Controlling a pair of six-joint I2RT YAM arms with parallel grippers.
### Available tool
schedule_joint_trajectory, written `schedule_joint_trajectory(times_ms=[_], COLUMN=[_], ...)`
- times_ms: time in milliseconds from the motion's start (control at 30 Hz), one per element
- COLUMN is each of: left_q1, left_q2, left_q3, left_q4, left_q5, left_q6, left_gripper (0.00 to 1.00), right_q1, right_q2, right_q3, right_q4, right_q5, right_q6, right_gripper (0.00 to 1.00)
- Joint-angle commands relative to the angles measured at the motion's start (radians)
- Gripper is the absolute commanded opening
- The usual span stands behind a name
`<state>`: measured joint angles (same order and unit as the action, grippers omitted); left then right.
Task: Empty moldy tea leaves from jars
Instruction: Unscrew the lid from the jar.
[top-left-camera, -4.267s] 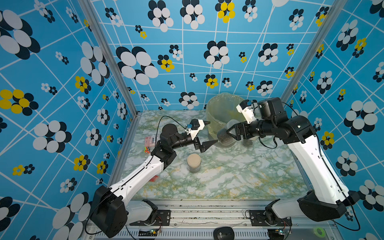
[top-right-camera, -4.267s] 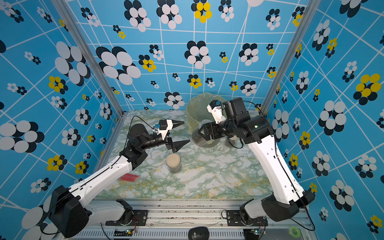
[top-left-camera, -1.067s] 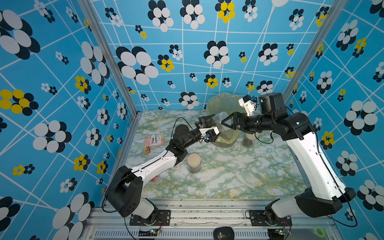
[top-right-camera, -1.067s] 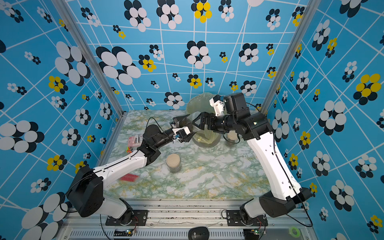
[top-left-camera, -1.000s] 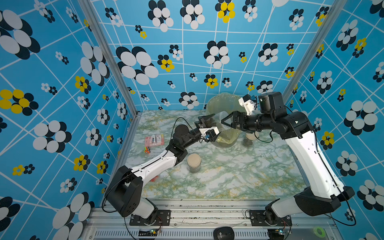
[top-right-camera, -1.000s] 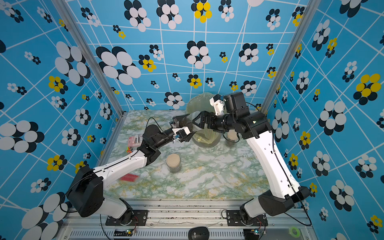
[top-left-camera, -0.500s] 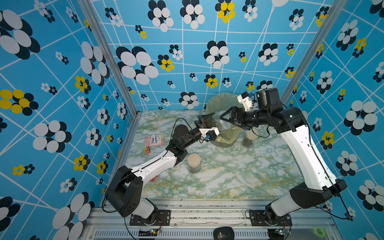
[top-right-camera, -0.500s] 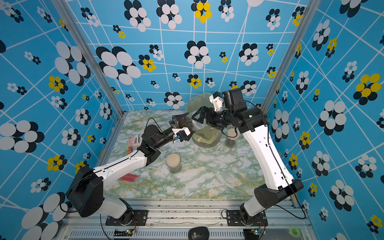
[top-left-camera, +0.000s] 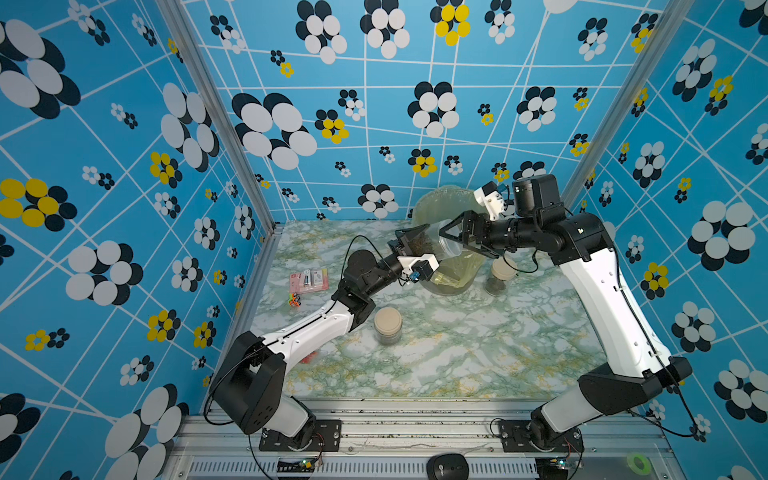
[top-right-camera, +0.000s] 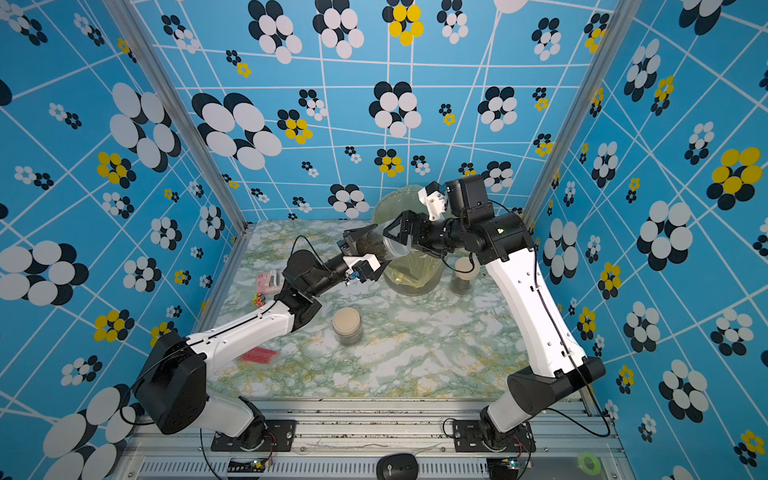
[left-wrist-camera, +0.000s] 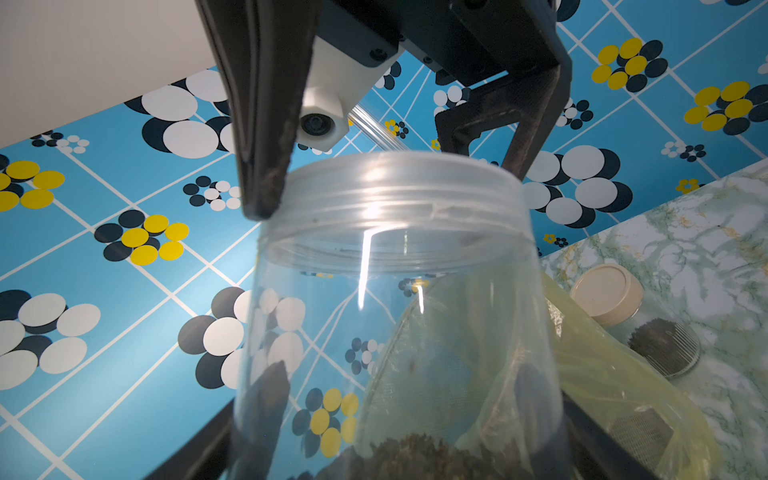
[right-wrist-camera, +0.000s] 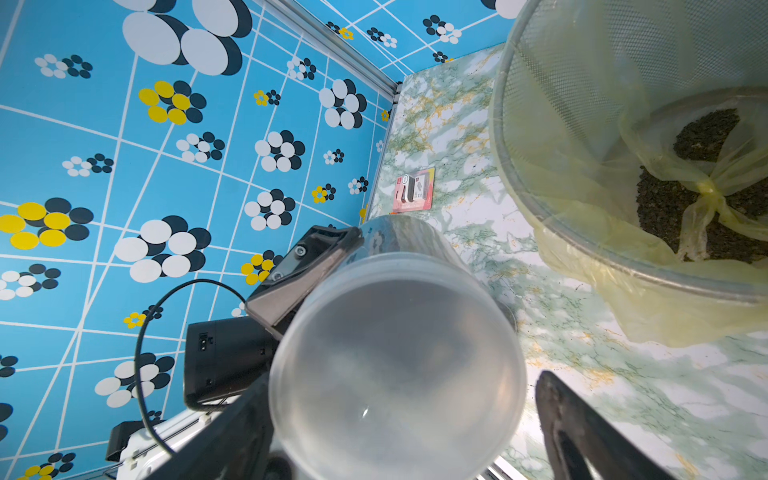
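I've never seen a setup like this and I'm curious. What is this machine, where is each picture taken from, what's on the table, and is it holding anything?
It is a robot with two arms mounted at a marbled table. Two pictures look down on the whole scene from one overhead camera pair; the other two come from a camera on each wrist. The left hand grips a clear jar, held roughly sideways, with dark tea leaves inside. The right hand is open, straddling the jar's translucent lid, which is still on. Close by stands a mesh bin lined with a yellow bag, leaves in it. Two beige-lidded jars and a pink packet rest on the table.
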<state>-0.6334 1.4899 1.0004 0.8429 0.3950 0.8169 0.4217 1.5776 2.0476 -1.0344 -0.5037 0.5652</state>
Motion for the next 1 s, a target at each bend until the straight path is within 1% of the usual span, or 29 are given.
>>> schedule_joint_trajectory(times_ms=[0, 267, 367, 567, 667, 800, 967], left_q1=[-0.009, -0.014, -0.015, -0.015, 0.0, 0.04, 0.096], left_q2=[-0.02, -0.025, -0.028, -0.063, -0.082, -0.093, -0.078], left_q3=[0.004, 0.005, 0.008, 0.042, 0.083, 0.161, 0.284], left_q4=[0.051, 0.037, 0.018, -0.115, -0.248, -0.396, -0.575], left_q5=[-0.011, -0.011, -0.009, 0.021, 0.081, 0.206, 0.365], left_q6=[0.006, 0.006, 0.002, -0.048, -0.089, -0.203, -0.297], left_gripper=[0.59, 0.59, 0.59, 0.57, 0.57, 0.57, 0.57], right_q1=[-0.008, -0.008, -0.008, -0.008, -0.008, -0.008, -0.008], right_q2=[-0.002, -0.004, -0.004, -0.004, -0.008, -0.021, -0.036], right_q3=[-0.01, -0.026, -0.023, -0.029, -0.034, -0.043, -0.074], right_q4=[0.024, 0.023, 0.017, -0.011, -0.025, -0.042, -0.043], right_q5=[-0.015, -0.027, -0.033, -0.06, -0.09, -0.122, -0.147], right_q6=[0.007, -0.001, -0.015, -0.094, -0.152, -0.227, -0.305], right_gripper=[0.93, 0.76, 0.67, 0.65, 0.62, 0.63, 0.64])
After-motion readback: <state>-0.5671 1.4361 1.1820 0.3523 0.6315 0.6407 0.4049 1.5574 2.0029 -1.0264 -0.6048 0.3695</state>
